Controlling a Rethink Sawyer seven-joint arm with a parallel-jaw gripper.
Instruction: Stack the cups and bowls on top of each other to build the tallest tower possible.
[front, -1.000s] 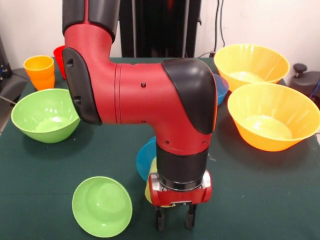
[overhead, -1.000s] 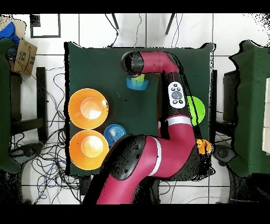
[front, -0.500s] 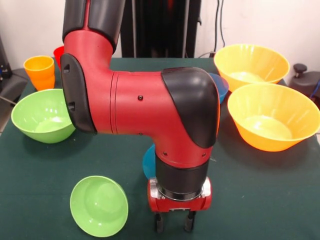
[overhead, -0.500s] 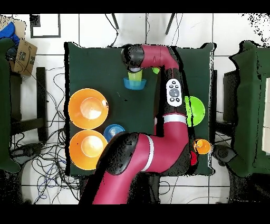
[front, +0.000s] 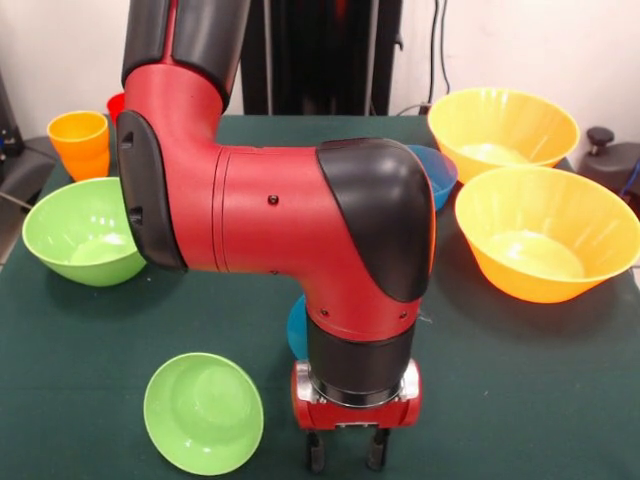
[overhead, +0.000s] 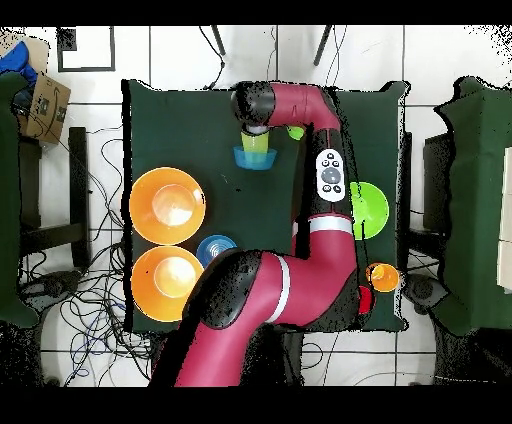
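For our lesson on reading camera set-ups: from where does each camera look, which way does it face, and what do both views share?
Front view: sits across the table, facing the robot; the red arm fills the middle and the gripper hangs near the small green bowl.
Overhead view: looks straight down at the green table; the arm sweeps up from the bottom.
Shared: two large orange bowls, large green bowl.

Claw (front: 347, 463) low, fingers parted.

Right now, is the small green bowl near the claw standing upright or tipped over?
Tipped. In the front view the small green bowl lies on its side on the table, its round opening facing the camera rather than upward, left of the claw.
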